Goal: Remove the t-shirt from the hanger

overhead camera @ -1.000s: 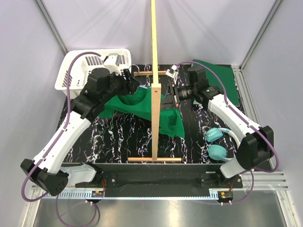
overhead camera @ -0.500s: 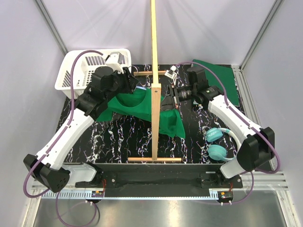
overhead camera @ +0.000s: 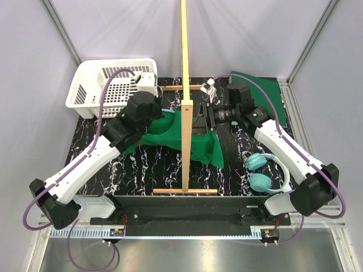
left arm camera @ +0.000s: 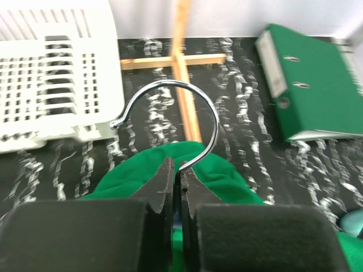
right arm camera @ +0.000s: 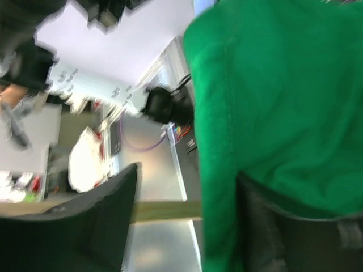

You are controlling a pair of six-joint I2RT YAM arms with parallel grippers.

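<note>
The green t-shirt (overhead camera: 201, 144) hangs draped beside the wooden stand's post, still on the hanger, of which a light blue sliver (overhead camera: 164, 111) shows at the collar. In the left wrist view, the silver hook (left arm camera: 216, 122) rises out of the shirt's collar (left arm camera: 227, 181). My left gripper (left arm camera: 180, 167) is shut on the hook's stem. My right gripper (right arm camera: 187, 215) is open by the shirt's right side (overhead camera: 205, 120). The shirt's fabric (right arm camera: 283, 102) hangs against its right finger and fills part of the gap.
A tall wooden stand (overhead camera: 185, 85) with a cross-shaped base stands mid-table. There is a white basket (overhead camera: 93, 90) at the back left and a green binder (overhead camera: 266, 93) at the back right. Teal headphones (overhead camera: 258, 170) lie near the right arm.
My left gripper has shut on the hanger's hook. My right gripper has opened wide.
</note>
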